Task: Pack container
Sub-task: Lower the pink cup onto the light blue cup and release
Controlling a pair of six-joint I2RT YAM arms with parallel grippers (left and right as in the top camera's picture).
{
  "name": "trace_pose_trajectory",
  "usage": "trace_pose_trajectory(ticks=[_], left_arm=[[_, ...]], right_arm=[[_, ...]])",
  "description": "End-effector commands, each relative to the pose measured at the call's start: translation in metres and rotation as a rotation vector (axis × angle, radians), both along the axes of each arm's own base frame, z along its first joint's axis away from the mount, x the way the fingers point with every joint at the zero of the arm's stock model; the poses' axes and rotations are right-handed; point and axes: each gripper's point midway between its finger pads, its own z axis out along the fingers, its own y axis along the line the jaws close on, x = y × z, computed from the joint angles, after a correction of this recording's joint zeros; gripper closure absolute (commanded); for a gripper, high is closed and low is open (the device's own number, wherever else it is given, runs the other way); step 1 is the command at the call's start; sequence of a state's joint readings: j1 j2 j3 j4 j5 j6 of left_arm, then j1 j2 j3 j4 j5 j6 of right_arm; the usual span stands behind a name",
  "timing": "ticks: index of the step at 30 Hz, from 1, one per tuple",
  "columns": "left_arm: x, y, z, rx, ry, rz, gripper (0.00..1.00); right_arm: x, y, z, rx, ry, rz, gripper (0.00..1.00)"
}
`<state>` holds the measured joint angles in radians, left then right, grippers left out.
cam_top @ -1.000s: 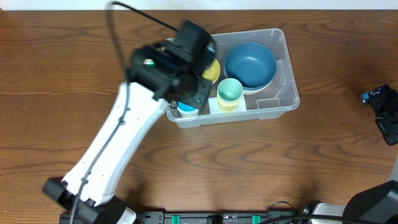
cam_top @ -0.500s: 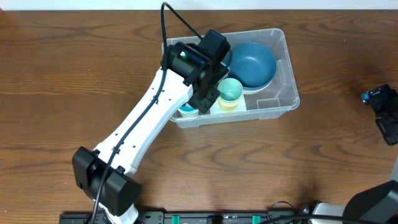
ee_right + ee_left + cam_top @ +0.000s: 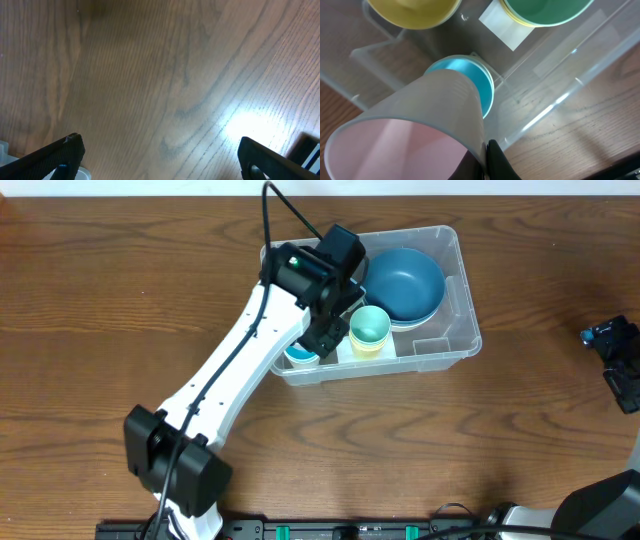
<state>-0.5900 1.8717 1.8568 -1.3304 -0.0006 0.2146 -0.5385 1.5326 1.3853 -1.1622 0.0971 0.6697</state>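
Hanging over the container's [image 3: 468, 330] near left corner, the left gripper [image 3: 326, 340] pinches a pale cup [image 3: 420, 125] by its wall at the rim. One dark finger [image 3: 492, 160] shows on the outside of the wall in the left wrist view. The cup is tilted, so its pinkish inside faces the camera. Its base end sits above a teal cup [image 3: 482, 85] that stands upright in that corner, and I cannot tell whether the two touch. The container lies on the wooden table [image 3: 100, 300], toward the far side and right of centre, with its long sides running left to right. A big blue bowl [image 3: 402, 283] fills its right half. A green cup [image 3: 370, 326] nested in a yellow cup [image 3: 368, 346] stands against the near wall, between the teal cup and the bowl. A yellow bowl [image 3: 412, 10] lies behind the teal cup; from overhead the arm covers most of it. A white label [image 3: 505, 27] is on the container floor beside the green cup. The white left arm [image 3: 230, 370] runs diagonally from the near edge of the table to the container. The right gripper [image 3: 615, 360] is at the table's right edge, well apart from the container. Its jaws are spread wide, with only bare wood between them in the right wrist view [image 3: 160, 152].
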Motion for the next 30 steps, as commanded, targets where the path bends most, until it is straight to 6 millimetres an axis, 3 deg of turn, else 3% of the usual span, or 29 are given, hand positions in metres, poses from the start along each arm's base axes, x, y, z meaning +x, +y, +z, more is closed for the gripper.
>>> trace_pose_trajectory(ticks=[1,12,15,16,18,25,30], left_arm=[[0.002,0.001,-0.01,0.024,0.018,-0.013,0.94],[0.002,0.002,-0.018,0.039,0.041,-0.013,0.93],[0.0,0.003,-0.018,0.044,0.048,-0.013,0.65],[-0.001,0.003,-0.018,0.045,0.05,-0.014,0.51],[-0.001,0.003,-0.018,0.045,0.05,-0.014,0.41],[-0.001,0.007,-0.011,0.048,0.04,-0.005,0.4],[-0.012,0.014,0.032,0.005,-0.013,0.042,0.4]], right_arm=[[-0.001,-0.002,0.001,-0.002,-0.002,-0.015,0.01],[-0.001,-0.002,0.001,-0.002,-0.002,-0.015,0.02],[-0.001,-0.001,0.001,-0.002,-0.002,-0.015,0.01],[-0.001,-0.002,0.001,-0.002,-0.002,-0.015,0.01],[-0.001,-0.002,0.001,-0.002,-0.002,-0.015,0.01],[-0.001,-0.002,0.001,-0.002,-0.002,-0.015,0.01],[-0.001,-0.002,0.001,-0.002,-0.002,-0.015,0.01]])
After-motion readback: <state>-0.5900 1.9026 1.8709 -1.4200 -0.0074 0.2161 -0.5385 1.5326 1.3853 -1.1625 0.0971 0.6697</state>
